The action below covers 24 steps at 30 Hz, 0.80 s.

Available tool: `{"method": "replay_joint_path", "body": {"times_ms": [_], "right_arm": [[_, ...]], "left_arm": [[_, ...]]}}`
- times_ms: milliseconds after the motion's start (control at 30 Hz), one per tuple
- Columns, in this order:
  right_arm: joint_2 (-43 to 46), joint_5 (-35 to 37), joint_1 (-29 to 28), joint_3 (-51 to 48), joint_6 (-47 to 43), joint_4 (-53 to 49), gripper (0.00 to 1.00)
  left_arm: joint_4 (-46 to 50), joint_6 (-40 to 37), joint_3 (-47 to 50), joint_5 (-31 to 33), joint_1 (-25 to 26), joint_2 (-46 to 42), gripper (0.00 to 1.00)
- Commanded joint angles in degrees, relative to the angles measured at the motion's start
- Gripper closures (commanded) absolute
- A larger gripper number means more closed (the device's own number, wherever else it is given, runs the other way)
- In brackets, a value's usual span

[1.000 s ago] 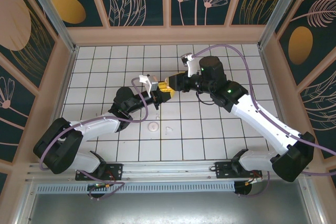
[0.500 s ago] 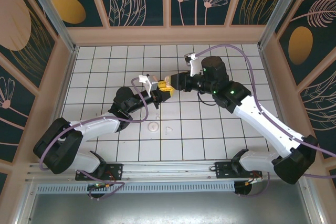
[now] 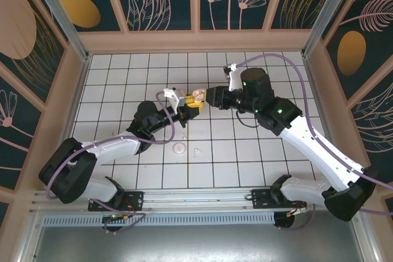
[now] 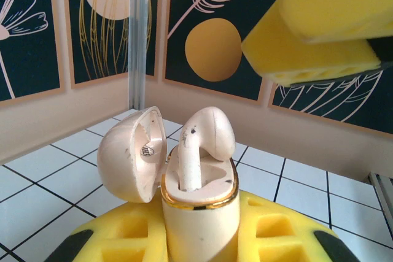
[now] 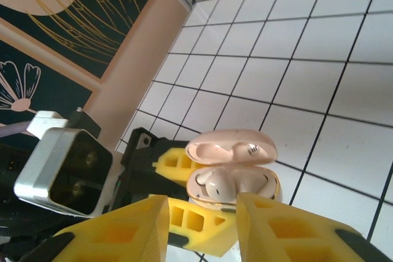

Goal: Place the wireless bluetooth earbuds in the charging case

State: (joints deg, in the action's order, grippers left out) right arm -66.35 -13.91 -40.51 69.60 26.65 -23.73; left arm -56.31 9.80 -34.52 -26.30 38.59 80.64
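My left gripper (image 3: 188,105) is shut on the charging case (image 4: 198,225), a pale pink-beige case with a gold rim held upright between the yellow pads. Its lid (image 4: 132,154) hangs open to the left. One cream-pink earbud (image 4: 202,139) stands in a socket with its stem down and its head sticking up above the rim. The same earbud (image 5: 216,182) shows inside the case (image 5: 255,182) in the right wrist view. My right gripper (image 5: 206,228) is open just short of the case, with nothing between its pads. In the top view it (image 3: 207,97) sits just right of the case (image 3: 197,95).
A flat white round disc (image 3: 178,147) lies on the tiled floor (image 3: 245,151) in front of the left arm. A tiny pale piece (image 3: 196,151) lies beside it. Wooden walls with dark floral panels enclose the floor on three sides.
My right gripper has drawn back to the right, off the case, and its jaws have narrowed. The open case with the earbud now shows between the two grippers. The left arm barely moved.
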Motion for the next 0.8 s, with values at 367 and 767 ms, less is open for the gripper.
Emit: {"method": "replay_joint_path", "body": {"times_ms": [367,767], "right_arm": [[-5.1,-1.7,-0.1,5.2,1.2,-2.7,0.63],[-7.3,-2.1,-0.2,6.3,0.5,-4.4,0.69]], "left_arm": [[-0.7,-0.7,-2.1,-0.4,-0.1,-1.2,0.87],[-0.6,-0.5,-2.3,-0.4,-0.1,-1.2,0.87]]}}
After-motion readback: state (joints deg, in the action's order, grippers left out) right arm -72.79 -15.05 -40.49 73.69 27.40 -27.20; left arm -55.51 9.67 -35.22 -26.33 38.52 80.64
